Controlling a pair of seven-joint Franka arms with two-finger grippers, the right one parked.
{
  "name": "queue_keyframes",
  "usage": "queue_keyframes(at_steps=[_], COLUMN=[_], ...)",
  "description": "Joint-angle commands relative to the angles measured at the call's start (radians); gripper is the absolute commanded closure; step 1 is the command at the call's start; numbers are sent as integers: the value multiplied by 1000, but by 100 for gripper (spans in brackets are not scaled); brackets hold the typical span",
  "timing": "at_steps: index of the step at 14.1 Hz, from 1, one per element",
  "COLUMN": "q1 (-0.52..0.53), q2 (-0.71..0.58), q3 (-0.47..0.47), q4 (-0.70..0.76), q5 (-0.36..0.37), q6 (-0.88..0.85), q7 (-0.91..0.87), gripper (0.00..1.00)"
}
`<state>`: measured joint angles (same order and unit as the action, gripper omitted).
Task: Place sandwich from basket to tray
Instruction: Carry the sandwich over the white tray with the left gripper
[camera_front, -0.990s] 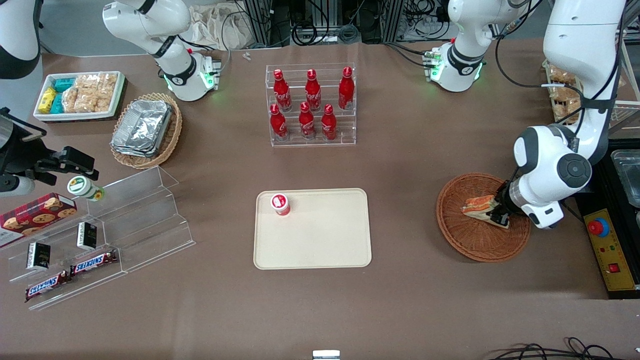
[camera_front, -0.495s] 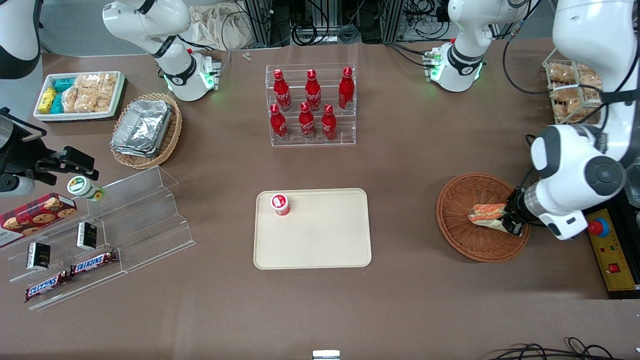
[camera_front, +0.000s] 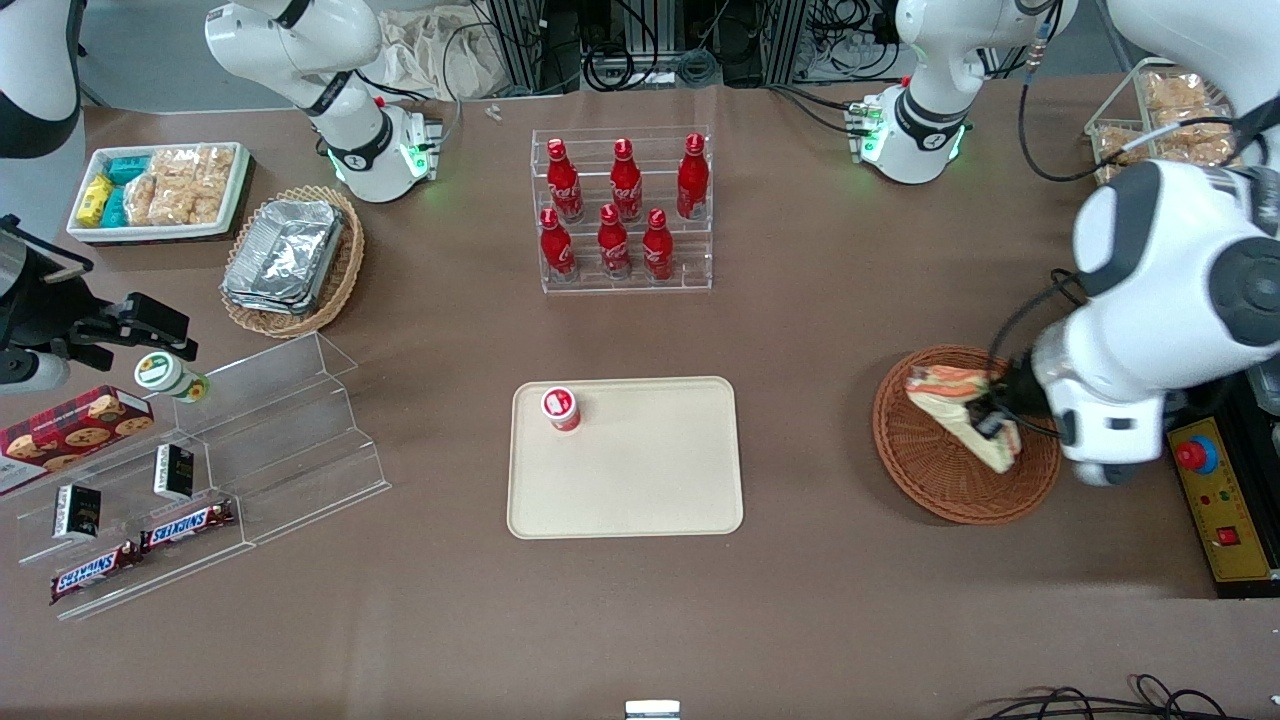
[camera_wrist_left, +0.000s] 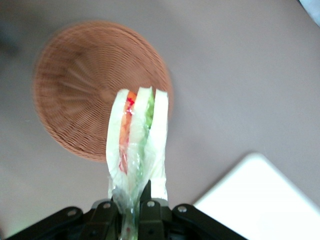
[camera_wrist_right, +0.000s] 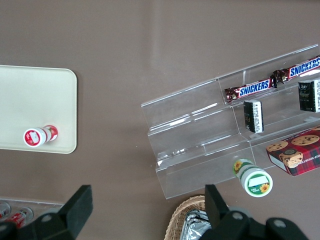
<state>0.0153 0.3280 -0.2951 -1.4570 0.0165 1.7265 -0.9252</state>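
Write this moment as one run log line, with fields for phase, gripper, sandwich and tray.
phase: lift | gripper: shut on sandwich, above basket | sandwich: clear of basket | tray: holds one small red bottle

The sandwich (camera_wrist_left: 137, 140) is showing white bread with orange-red and green filling stripes under clear wrap. The black claw (camera_wrist_left: 131, 212) is pinching its wrapped end above the reddish-brown woven basket (camera_front: 930, 480). The tray (camera_front: 640, 480) is looking plain cream-beige, carrying a small red bottle (camera_front: 561, 408) with a white cap. The counter (camera_front: 800, 330) is showing flat brown.
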Motion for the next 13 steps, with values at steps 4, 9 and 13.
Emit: queue_keyframes(at_steps=[4,9,13], q1=[-88,-276,-322], q2=[106,288,410], q3=[-154,-151,-144], q4=[27,23,20], q5=[10,111,236], q6=[25,229,356], q7=[255,218,144], gripper=[100,100,100])
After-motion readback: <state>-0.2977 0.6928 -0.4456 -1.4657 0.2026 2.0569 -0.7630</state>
